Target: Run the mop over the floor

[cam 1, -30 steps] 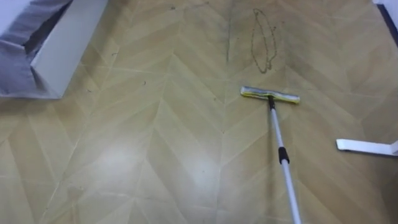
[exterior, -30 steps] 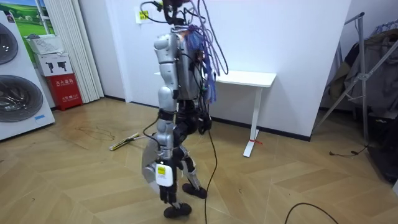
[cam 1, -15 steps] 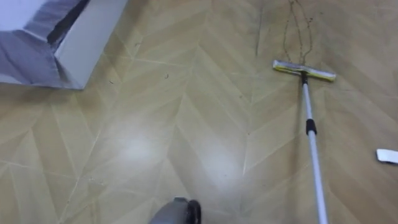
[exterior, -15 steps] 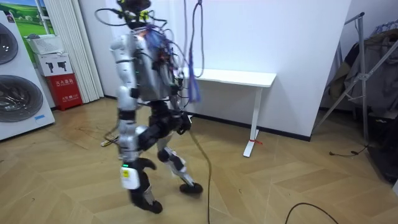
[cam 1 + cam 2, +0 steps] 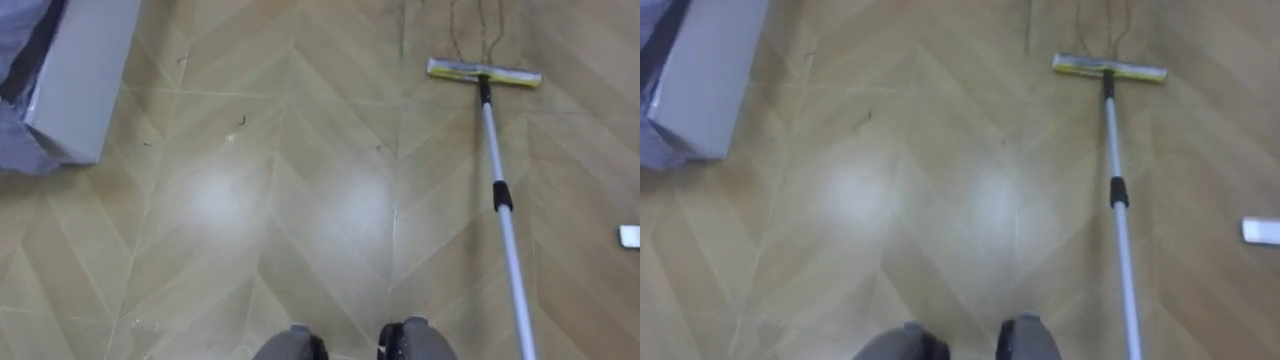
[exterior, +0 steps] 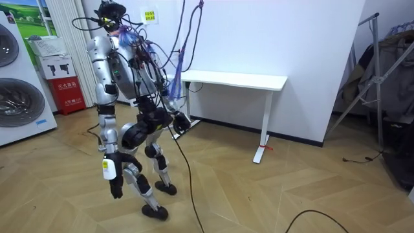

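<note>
A mop lies flat on the wooden floor ahead and to my right. Its yellow-edged head (image 5: 484, 73) points away from me, and the white pole (image 5: 505, 235) runs back toward the lower right; the right eye view shows the head (image 5: 1110, 67) too. Thin dark scribbles (image 5: 468, 20) mark the floor just beyond the head. In the room view I stand mid-stride, facing the room view's left. My left hand (image 6: 115, 186) hangs low beside my leg, and my right hand (image 6: 182, 123) is behind my hip. Neither hand touches the mop.
A white-sided box with grey cloth (image 5: 75, 85) stands on the floor at my left. A white table foot (image 5: 630, 236) lies at the right edge. The room view has a white table (image 6: 236, 81), washing machines (image 6: 16, 77), a red box (image 6: 68, 94) and a rack (image 6: 381, 58).
I have walked toward the room view's left, and the eye view has shifted with me. The mop stays where it lay and now shows closer, ahead on my right.
</note>
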You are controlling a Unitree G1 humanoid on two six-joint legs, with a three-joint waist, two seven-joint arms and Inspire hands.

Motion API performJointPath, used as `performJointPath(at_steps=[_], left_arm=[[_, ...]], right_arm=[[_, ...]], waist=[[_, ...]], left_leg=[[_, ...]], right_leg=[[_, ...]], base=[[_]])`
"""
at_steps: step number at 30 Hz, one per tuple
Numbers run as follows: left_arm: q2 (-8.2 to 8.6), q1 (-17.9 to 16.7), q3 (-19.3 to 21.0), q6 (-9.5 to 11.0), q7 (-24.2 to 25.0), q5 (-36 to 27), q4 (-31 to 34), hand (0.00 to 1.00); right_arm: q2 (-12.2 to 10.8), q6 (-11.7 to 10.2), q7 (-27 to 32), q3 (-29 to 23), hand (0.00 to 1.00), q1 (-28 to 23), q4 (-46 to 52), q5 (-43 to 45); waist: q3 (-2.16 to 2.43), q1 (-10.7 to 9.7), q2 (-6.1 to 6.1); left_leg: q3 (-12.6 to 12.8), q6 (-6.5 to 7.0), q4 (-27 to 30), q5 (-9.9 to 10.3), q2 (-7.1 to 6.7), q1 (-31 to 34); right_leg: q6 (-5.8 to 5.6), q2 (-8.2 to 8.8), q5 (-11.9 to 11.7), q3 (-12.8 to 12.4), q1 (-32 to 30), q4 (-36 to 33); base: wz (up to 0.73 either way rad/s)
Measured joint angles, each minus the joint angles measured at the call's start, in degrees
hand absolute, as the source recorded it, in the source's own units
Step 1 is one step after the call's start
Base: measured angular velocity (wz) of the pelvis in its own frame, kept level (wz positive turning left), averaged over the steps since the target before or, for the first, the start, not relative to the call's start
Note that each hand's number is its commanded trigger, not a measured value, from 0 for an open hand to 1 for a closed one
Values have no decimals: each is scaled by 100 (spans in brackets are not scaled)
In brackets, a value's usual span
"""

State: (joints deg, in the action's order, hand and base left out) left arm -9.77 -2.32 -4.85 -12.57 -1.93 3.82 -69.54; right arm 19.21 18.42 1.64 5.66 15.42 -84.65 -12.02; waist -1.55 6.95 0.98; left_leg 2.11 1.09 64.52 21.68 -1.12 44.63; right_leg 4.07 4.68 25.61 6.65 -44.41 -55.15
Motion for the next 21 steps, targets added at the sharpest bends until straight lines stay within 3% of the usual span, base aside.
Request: performJointPath(at_steps=[1,2,4,5,6,8,9,11,12,13,14,15,17,18,20,21], left_arm=[[-42,-11,-21,-2,-30,12,5,0],[-65,-16,-24,-2,-41,25,11,0],[-109,-13,-24,13,-33,29,87,0],[-115,-8,-17,29,-24,28,87,0],[-109,-46,18,38,27,40,88,0],[-113,-73,24,40,108,48,102,0],[-111,-73,24,35,167,48,83,0],[-75,-22,22,17,210,53,40,0],[-25,-23,30,21,207,90,96,0],[-5,-22,30,29,207,90,113,0],[33,-28,38,45,203,151,166,0],[39,-19,41,64,159,161,206,0],[42,11,32,128,-11,147,207,0],[90,16,13,138,-108,143,224,0],[162,-1,3,136,-251,139,212,0],[201,-18,28,134,-298,135,213,0]], right_arm=[[60,-65,16,97,100,306,16,-97],[82,-110,10,121,100,445,52,-112],[168,-244,0,209,100,775,368,-355],[170,-288,-14,204,100,815,406,-420],[147,-369,-58,187,100,813,418,-580],[96,-376,-172,193,100,591,411,-837],[98,-380,-251,192,100,323,410,-1026],[130,-400,-324,212,100,-128,245,-1096],[139,-398,-306,225,100,-392,32,-1088],[134,-396,-295,252,100,-558,-35,-1063],[103,-387,-232,314,100,-954,-61,-1035],[13,-373,-123,316,100,-1268,-60,-1032],[-168,-324,1,322,100,-1510,-61,-1012],[-261,-305,47,363,100,-1617,-61,-997],[-452,-282,139,399,100,-1690,-60,-971],[-555,-247,143,392,100,-1711,-58,-949]], waist=[[-27,147,-41],[-56,168,-130],[-64,287,-153],[-64,323,-156],[-48,353,-127],[-39,329,-132],[-25,283,-107],[-21,258,-96],[-1,257,-53],[18,239,-30],[67,159,46],[116,52,143],[98,-57,217],[71,-126,292],[58,-220,299],[53,-233,282]], left_leg=[[29,-88,366,-123,136,155],[30,-133,444,-115,139,222],[46,-96,-296,14,141,592],[55,-106,-585,-8,138,663],[80,-79,-1207,-157,75,758],[90,130,-1660,-648,-17,682],[167,292,-1719,-679,-24,533],[347,515,-1728,-530,-80,341],[474,605,-1687,-411,-109,217],[488,629,-1684,-347,-153,149],[462,679,-1686,-225,-238,24],[357,701,-1685,-100,-279,-43],[276,673,-1733,-31,-320,-151],[88,631,-1753,19,-371,-247],[-143,531,-1890,74,-459,-493],[-286,453,-1887,168,-506,-627]], right_leg=[[78,-94,94,-1,43,-85],[102,-102,151,-12,54,-129],[142,-257,254,-142,96,-148],[132,-283,289,-178,135,-129],[107,-333,348,-150,333,8],[15,-324,453,-149,718,261],[-62,-301,522,-159,928,390],[-164,-149,513,-194,991,183],[-379,-45,344,-254,900,-235],[-479,-9,226,-311,841,-448],[-545,50,-78,-350,711,-859],[-557,31,-209,-417,523,-1074],[-548,42,-193,-492,4,-1113],[-546,30,-195,-500,-274,-846],[-518,35,-297,-506,-465,74],[-491,18,-466,-488,-416,714]], base=[[-25],[0],[29],[33],[31],[50],[67],[42],[11],[11],[11],[-5],[-32],[-53],[-52],[-28]])
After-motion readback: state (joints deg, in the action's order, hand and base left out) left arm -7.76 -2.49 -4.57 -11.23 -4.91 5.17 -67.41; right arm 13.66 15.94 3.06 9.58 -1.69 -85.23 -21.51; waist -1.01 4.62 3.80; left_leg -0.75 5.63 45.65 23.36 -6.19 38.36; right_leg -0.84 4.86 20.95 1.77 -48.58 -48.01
